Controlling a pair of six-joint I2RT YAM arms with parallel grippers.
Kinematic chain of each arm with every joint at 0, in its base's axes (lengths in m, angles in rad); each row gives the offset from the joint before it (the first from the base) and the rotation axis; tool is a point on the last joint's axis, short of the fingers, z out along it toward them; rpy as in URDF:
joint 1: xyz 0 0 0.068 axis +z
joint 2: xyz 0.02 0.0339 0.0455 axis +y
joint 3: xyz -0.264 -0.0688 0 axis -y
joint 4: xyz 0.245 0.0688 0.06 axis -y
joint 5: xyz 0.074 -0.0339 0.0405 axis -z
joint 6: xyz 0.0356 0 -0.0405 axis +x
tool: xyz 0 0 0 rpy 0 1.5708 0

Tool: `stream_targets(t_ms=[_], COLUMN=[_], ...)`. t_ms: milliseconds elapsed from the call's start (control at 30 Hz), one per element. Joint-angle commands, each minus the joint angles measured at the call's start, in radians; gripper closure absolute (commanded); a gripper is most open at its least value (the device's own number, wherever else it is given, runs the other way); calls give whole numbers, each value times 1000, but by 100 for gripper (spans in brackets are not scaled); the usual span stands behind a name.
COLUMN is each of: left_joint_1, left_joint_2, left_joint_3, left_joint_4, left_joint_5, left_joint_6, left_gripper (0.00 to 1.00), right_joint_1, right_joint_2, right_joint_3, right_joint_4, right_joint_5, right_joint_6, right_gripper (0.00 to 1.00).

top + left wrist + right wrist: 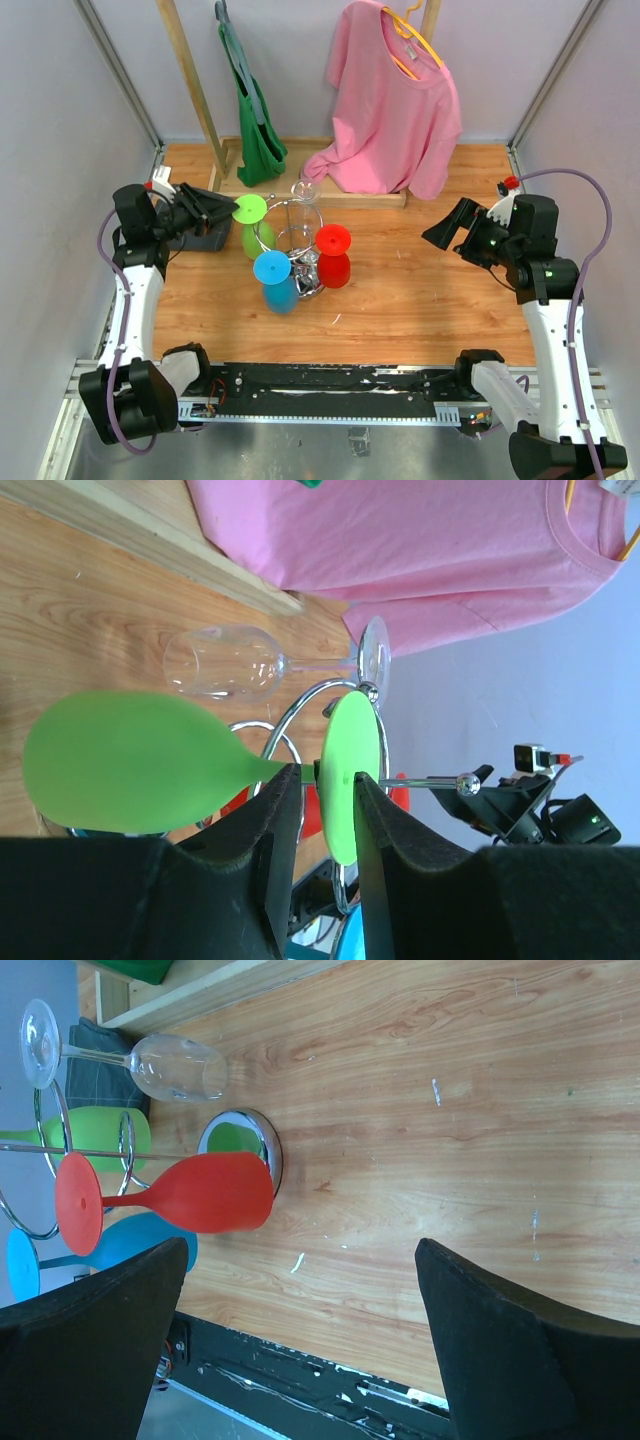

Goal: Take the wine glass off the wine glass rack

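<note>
Wine glass (200, 770), green | axis vertical | foot up, bowl down

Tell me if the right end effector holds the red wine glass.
No: the right end effector stands open and empty; the red wine glass hangs on the rack.

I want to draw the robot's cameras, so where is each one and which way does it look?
Top: above and behind the robot, looking down on the table; both arms show.
Left wrist: on the left arm, looking past its fingers at the green glass.
Right wrist: on the right arm, looking between its wide-open fingers at the red glass.
All three see the rack and clear glass.
</note>
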Motion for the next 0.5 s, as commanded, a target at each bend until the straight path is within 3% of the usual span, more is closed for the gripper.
stream_targets(t_ms=[0, 333, 467], left_joint_1=[13, 37, 37], left_joint_2=[-26, -51, -59], left_joint_3=[32, 26, 21], left_joint_4=[-25, -82, -82], left_joint_5=[19, 20, 24], left_joint_6=[18, 49, 48], left_gripper=[67, 69, 75], right_joint_1=[2, 2, 2], right_joint_2=[-6, -27, -40], right_joint_3=[19, 10, 5], right_joint_4=[17, 7, -1], right_joint_5=[-11, -19, -19], right_joint_6=[-17, -19, -18], right_gripper=[2, 1, 1])
